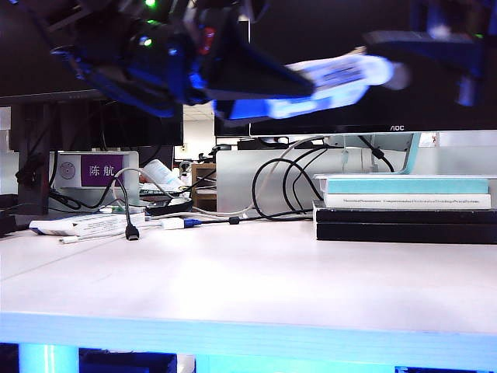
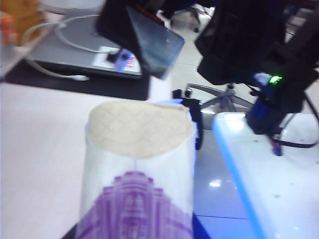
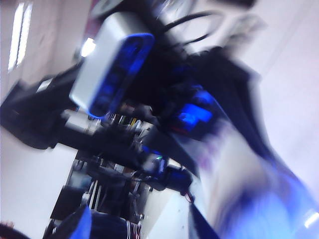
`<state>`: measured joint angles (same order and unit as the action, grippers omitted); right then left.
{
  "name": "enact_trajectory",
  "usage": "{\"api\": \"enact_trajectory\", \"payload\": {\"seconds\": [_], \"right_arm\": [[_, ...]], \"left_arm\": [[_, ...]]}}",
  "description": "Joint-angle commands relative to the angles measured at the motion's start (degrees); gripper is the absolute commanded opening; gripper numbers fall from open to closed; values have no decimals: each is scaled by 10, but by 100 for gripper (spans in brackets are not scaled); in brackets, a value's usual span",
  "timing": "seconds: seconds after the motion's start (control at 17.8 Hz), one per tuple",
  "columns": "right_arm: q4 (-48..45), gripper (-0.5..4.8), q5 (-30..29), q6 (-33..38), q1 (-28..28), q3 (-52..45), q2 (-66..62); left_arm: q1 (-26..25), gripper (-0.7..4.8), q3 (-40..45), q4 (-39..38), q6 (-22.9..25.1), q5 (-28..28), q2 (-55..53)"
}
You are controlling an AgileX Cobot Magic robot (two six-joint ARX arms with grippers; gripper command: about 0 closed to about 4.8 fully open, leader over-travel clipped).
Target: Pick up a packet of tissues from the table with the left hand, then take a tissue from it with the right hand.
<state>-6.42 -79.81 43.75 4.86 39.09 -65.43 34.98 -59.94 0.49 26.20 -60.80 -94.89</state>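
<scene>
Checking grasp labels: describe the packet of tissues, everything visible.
The packet of tissues is a clear-plastic pack with a purple label. An off-white quilted tissue shows at its open end. The left hand holds it up in the air, well above the table, roughly level in the exterior view. It is motion-blurred there.

Stacked books [image 1: 405,208] right; black cables [image 1: 279,186]; purple name card [image 1: 102,169] left.

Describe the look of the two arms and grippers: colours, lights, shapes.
Both are dark, nearly black and motion-blurred. The left gripper has angular wedge-shaped fingers, blue glow, and green and red lights on the arm behind. The right gripper is dark and blocky with blue-lit parts; its wrist view shows a pale grey, blue-lit housing.
</scene>
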Motion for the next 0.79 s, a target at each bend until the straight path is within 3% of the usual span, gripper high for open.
{"api": "enact_trajectory", "payload": {"seconds": [0.06,0.51,0.79], "right_arm": [[-25,261,-2,15,0,3,2],[-27,260,-12,7,1,3,2],[-26,241,24,-33,0,3,1]], "left_arm": [[13,206,-1,4,6,20,3],[9,206,-2,4,2,18,5],[9,206,-10,4,2,19,15]]}}
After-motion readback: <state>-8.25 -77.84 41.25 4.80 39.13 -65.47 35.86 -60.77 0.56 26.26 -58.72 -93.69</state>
